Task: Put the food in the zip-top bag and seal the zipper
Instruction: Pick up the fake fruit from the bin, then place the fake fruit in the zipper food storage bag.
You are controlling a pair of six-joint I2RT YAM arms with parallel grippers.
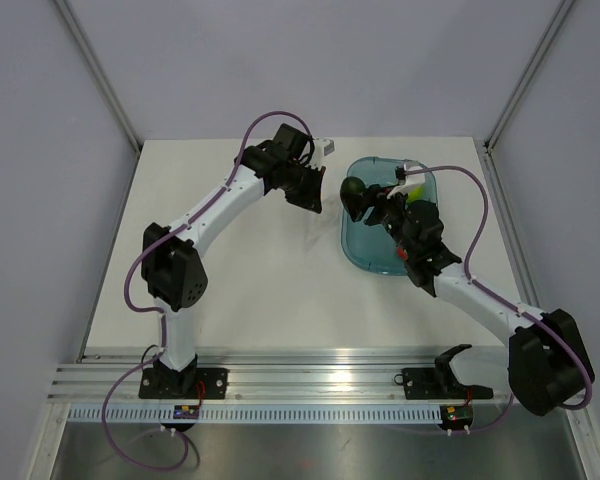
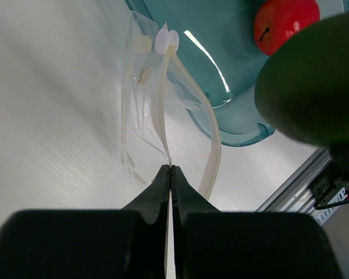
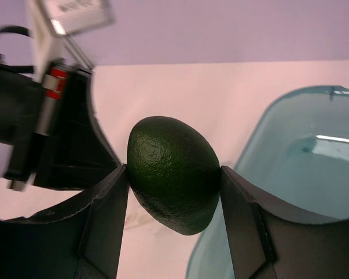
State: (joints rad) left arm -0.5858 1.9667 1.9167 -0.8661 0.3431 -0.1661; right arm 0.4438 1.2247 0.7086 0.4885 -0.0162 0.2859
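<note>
Top external view, from the left: the left fingers (image 1: 311, 192) hang over the white counter (image 1: 250, 290), and at their 3 o'clock the right fingers (image 1: 362, 203) sit above the near-left rim of the teal tray (image 1: 380, 258).

Left wrist view shows the left fingers pressed fully together, pinching the top edge of the zip-top bag (image 2: 144, 99) so that the clear plastic hangs toward the counter. The zipper (image 2: 215, 139) is unsealed: its two pale strips bow apart, leaving the mouth open. Nothing is in the bag that I can see. At the bag's 2 o'clock the avocado (image 2: 314, 81) looms close, and a red round fruit (image 2: 285, 22) lies in the tray at about 1 o'clock.

Right wrist view shows the right fingers spread fairly wide and clamped on both sides of the avocado, lifted clear of the tray, which lies at its 4 o'clock.

By my reading, picking up the food and opening the bag are done. The avocado has not yet gone through the mouth, and the strips have not been pressed together.
</note>
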